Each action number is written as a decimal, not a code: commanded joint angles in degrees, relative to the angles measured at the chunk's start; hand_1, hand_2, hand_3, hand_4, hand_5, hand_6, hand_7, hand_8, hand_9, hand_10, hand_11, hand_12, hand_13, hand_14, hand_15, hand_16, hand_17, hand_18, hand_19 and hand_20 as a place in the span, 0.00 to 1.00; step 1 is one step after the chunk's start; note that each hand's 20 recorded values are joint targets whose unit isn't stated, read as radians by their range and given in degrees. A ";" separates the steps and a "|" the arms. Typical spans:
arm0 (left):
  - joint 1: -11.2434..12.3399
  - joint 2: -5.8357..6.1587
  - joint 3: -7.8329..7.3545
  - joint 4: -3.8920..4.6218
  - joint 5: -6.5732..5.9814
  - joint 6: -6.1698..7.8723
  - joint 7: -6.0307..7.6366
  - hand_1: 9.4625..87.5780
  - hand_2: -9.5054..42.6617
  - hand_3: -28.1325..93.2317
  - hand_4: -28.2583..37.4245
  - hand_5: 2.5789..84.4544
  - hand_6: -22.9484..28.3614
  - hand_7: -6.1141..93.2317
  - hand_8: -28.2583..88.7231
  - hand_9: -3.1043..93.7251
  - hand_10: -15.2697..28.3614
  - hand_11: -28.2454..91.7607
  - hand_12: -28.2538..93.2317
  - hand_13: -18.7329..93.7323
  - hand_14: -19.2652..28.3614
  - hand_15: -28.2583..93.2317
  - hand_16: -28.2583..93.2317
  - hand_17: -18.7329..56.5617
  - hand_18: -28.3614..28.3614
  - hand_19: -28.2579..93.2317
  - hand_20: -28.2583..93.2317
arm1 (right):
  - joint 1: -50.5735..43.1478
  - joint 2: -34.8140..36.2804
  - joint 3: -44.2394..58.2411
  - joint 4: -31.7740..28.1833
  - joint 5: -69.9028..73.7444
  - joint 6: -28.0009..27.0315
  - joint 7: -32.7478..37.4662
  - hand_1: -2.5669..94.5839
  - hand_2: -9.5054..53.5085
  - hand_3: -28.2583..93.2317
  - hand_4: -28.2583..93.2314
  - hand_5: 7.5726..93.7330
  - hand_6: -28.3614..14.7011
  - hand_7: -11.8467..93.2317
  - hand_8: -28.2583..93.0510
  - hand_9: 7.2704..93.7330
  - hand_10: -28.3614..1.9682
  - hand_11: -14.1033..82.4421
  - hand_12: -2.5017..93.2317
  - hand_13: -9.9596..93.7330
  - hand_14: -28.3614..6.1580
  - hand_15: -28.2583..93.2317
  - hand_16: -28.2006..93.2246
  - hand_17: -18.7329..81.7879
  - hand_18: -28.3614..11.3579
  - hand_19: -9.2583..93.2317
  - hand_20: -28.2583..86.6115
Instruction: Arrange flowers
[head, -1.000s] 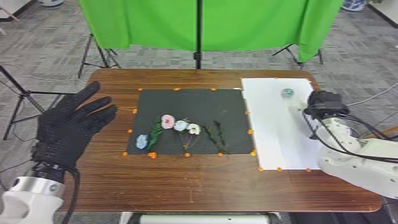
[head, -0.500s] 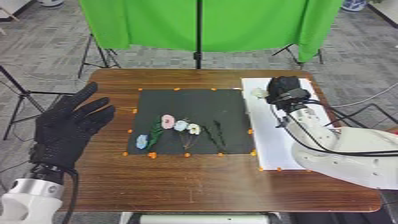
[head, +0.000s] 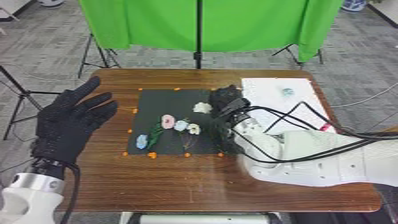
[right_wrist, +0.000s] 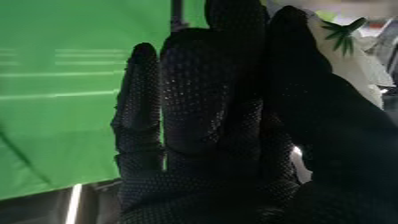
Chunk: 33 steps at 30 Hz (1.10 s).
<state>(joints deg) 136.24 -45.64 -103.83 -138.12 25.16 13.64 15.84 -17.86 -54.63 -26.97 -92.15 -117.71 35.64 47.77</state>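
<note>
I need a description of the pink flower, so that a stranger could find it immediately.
On the brown table, look at the dark mat left of the white sheet. Around its middle, slightly left, lies the pink flower. No other flower there is pink: a pale blue flower and a white flower lie just to its right.

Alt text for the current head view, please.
The robot's right hand holds a white flower over a dark mat bearing other flowers; its open left hand is at the mat's left, a white sheet to the right.
</note>
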 joint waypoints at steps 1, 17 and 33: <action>0.72 0.27 0.14 0.36 0.10 -0.67 0.45 0.15 0.33 0.86 0.00 0.37 0.61 0.21 0.15 0.34 0.82 0.47 0.32 0.36 0.99 0.66 0.15 0.13 0.96 0.72 0.36 | 0.18 -0.83 -0.04 0.65 0.51 -2.57 0.92 0.54 0.00 0.81 0.00 0.93 0.80 0.25 0.25 1.00 0.78 0.26 0.31 0.89 0.77 0.73 0.40 0.50 0.33 0.88 0.39; -0.58 0.45 0.24 0.87 0.26 -1.13 -1.32 0.15 0.33 0.87 0.00 0.37 0.61 0.21 0.15 0.34 0.82 0.47 0.32 0.36 0.99 0.66 0.15 0.13 0.95 0.72 0.36 | 1.46 -1.56 -2.50 -0.01 -2.57 -7.85 2.56 0.51 0.00 0.81 0.00 0.86 0.77 0.26 0.23 0.94 0.74 0.30 0.30 0.86 0.74 0.75 0.39 0.47 0.33 0.87 0.39; -1.59 -0.18 0.59 1.03 0.62 -1.34 -3.21 0.15 0.33 0.87 0.00 0.38 0.61 0.21 0.15 0.34 0.82 0.47 0.32 0.36 0.99 0.66 0.15 0.13 0.95 0.72 0.36 | 1.22 -0.52 -2.05 -1.05 -3.42 -10.68 4.35 0.43 0.00 0.86 0.00 0.78 0.75 0.26 0.19 0.87 0.67 0.40 0.21 0.82 0.71 0.76 0.38 0.44 0.30 0.86 0.41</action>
<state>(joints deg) 134.55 -45.23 -103.64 -137.47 25.37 12.82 13.67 -16.94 -55.69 -29.56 -92.75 -120.38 26.32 50.87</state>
